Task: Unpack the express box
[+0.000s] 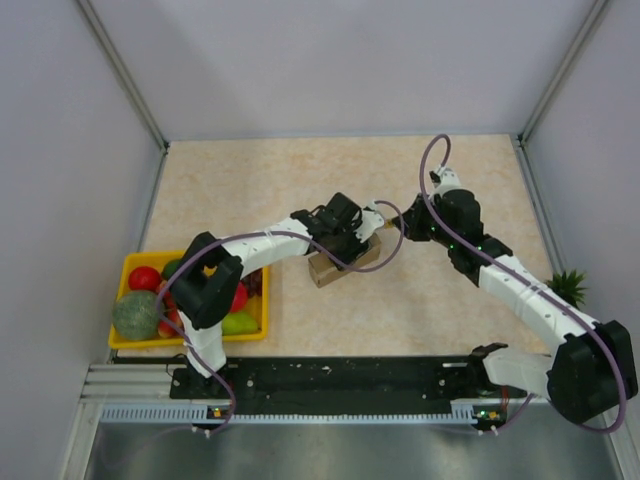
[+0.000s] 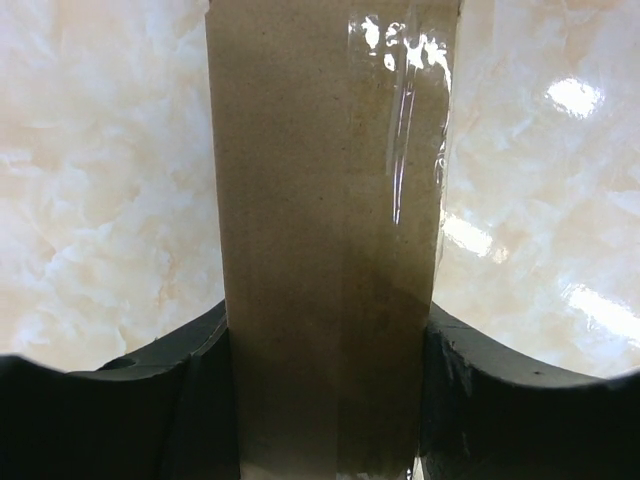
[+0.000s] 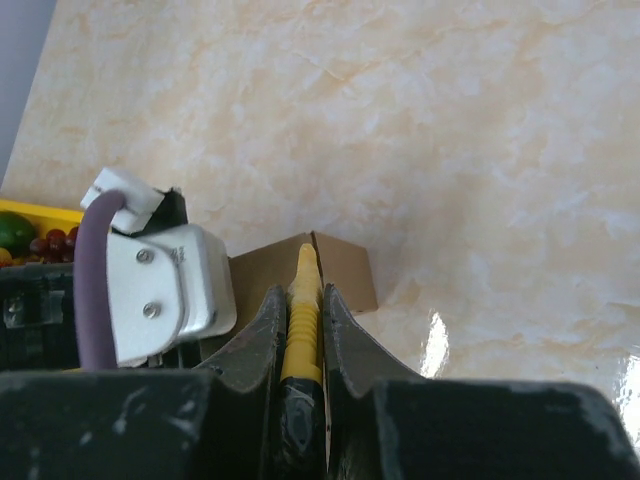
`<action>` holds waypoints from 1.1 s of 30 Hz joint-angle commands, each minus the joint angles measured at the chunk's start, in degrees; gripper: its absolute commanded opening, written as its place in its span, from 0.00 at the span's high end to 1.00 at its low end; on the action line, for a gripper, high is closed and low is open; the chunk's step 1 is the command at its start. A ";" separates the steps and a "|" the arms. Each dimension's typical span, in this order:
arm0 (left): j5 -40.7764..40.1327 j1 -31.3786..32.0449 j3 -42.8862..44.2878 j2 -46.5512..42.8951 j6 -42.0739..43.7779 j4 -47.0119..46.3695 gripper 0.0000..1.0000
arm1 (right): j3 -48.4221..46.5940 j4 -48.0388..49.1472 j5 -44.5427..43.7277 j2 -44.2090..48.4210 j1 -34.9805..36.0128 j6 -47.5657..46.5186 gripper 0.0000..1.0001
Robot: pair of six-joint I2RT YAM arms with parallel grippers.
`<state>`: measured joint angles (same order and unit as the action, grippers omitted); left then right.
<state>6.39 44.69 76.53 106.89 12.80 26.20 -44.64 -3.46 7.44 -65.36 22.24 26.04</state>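
Marbled bench (image 1: 250, 180): left end effector (image 2: 325, 340) clamps the express box (image 2: 320, 180), right end effector (image 3: 300, 340) pinches a yellow tool (image 3: 303, 295). Box looks light and stiff, tape (image 2: 405, 100) slick, so hold the bare sides.

We take this for a robotics lab test cell, not a home or shop. Plain pale panel walls (image 1: 60, 150) in bare metal frame posts (image 1: 120, 70) close in a marble-patterned surface (image 1: 250, 180). Two robot arms, left (image 1: 260, 243) and right (image 1: 520, 290), are bolted to a black rail (image 1: 340, 375) at its near edge, with purple cables (image 1: 430, 165) looping off them. The few props look staged: a yellow tray (image 1: 135, 262) of fruit and a small green plant (image 1: 567, 287).
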 commanded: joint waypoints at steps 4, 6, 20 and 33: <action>-0.94 0.23 -6.83 -3.09 7.85 -4.31 0.84 | -0.01 6.28 3.01 -2.14 -0.79 -2.04 1.00; -0.68 0.14 -7.10 -3.53 8.38 -4.49 0.85 | 0.17 6.36 3.63 -2.14 -0.79 -2.57 1.00; 0.11 0.22 -8.33 -3.36 9.00 -4.57 0.87 | 1.93 5.22 2.05 -3.37 -0.79 -2.22 1.00; -0.77 0.14 -7.45 -2.48 8.74 -3.52 0.88 | 2.46 4.61 4.07 -4.25 -0.79 -3.02 1.00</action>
<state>6.98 44.88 70.26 103.35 19.44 19.70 -42.76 0.82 10.87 -69.14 22.04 24.08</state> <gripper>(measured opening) 0.573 0.091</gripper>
